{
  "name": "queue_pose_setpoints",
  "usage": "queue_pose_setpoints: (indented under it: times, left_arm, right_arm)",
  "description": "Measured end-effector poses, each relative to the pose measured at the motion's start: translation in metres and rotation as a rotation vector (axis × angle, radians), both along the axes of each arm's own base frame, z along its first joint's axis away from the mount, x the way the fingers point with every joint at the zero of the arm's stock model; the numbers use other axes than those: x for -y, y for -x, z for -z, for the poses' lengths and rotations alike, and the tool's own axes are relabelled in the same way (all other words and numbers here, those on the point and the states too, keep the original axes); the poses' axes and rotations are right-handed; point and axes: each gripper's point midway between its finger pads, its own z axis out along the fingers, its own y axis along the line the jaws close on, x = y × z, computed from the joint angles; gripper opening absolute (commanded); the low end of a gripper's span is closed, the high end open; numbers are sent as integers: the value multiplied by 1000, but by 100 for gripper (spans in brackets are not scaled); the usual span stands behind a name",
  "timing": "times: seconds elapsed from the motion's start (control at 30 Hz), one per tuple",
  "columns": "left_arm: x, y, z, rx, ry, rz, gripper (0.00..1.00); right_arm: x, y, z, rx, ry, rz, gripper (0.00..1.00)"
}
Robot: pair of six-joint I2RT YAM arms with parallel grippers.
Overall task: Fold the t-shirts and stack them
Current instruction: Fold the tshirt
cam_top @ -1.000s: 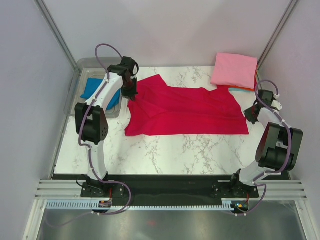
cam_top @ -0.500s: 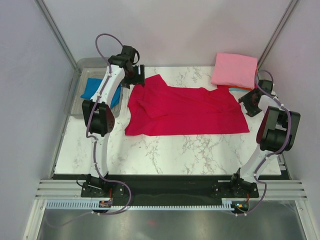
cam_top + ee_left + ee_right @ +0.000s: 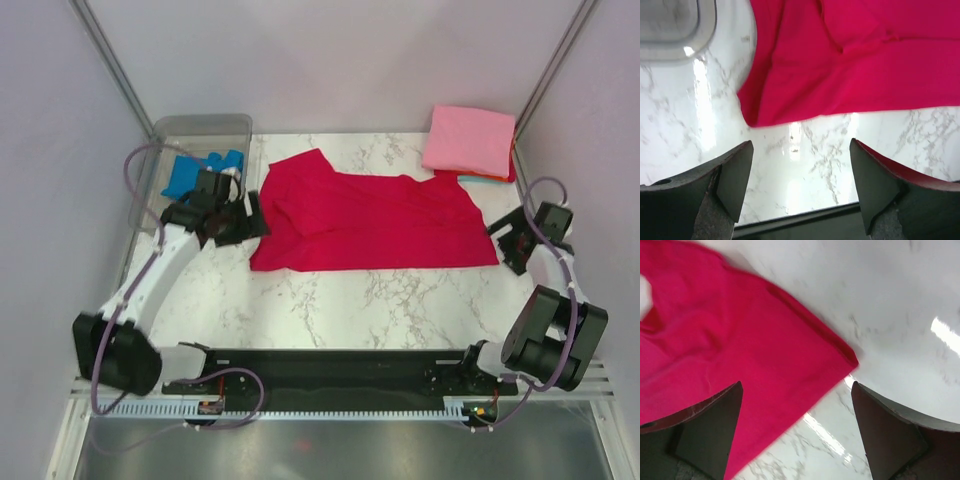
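While the crimson red t-shirt [image 3: 370, 220] lay spread lengthwise across the middle of the marble table [image 3: 350, 300], the top external view showed both arms drawn back to its short ends. The left gripper [image 3: 252, 218] stood just beside the left end and the right gripper [image 3: 507, 240] just beside the right end; neither touched the cloth. A folded light pink t-shirt [image 3: 468, 140] sat at the far right corner, with a thin edge of further folded cloth [image 3: 485, 178] beneath it. A bright blue t-shirt [image 3: 185, 175] waited in the clear plastic tub [image 3: 200, 125] at far left.

From the left wrist, the left gripper [image 3: 800, 185] had its jaws spread wide and empty over bare marble [image 3: 690, 130]. The red shirt's lower left corner [image 3: 755, 112] lay just ahead of them, and a corner of the tub [image 3: 675, 35] showed at upper left.

From the right wrist, the right gripper [image 3: 797, 435] was likewise spread and empty, with the shirt's near right corner [image 3: 840, 357] between and ahead of its fingers.

Judged from this layout, the red shirt was mid-fold, with a long fold laid and nothing gripped. The next move probably called for each gripper to descend on a corner at its own end, pinch both layers together, and carry one end over the other without dragging the shirt.
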Motion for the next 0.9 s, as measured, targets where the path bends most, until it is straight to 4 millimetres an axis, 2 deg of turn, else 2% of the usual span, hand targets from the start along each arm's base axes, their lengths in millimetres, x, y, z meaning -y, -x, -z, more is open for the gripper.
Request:
queue_pose_setpoints:
  times: [0.07,0.13,0.2,0.3,0.4,0.43,0.5,0.53,0.73,0.9]
  left_arm:
    - [-2,32,4,26,59,-26,83]
    - [0,43,8,66,115,-47,83]
    - [5,48,18,88,167,-63,82]
    - [7,60,39,80,214,-91,82]
    - [6,68,52,82,240,-122,81]
    - [5,70,55,85,247,-133,81]
    - [4,70,60,101,259,-157,81]
    - [2,70,64,108,261,-173,81]
    - [-5,72,100,79,255,-259,79]
    - [-7,69,129,36,245,-308,79]
  right_arm:
    - [-16,24,35,-65,-71,-18,95]
    - [-32,46,62,-129,-133,-33,93]
    - [-40,58,74,-156,-170,-38,90]
    - [-34,51,69,-108,-162,-31,85]
    - [-30,47,71,-94,-156,-25,73]
    - [-29,46,73,-96,-157,-23,65]
    - [-29,45,78,-104,-160,-22,57]
    - [-28,46,80,-108,-160,-20,49]
    - [-22,45,87,-116,-141,-10,24]
    - [-20,43,89,-114,-134,-9,20]
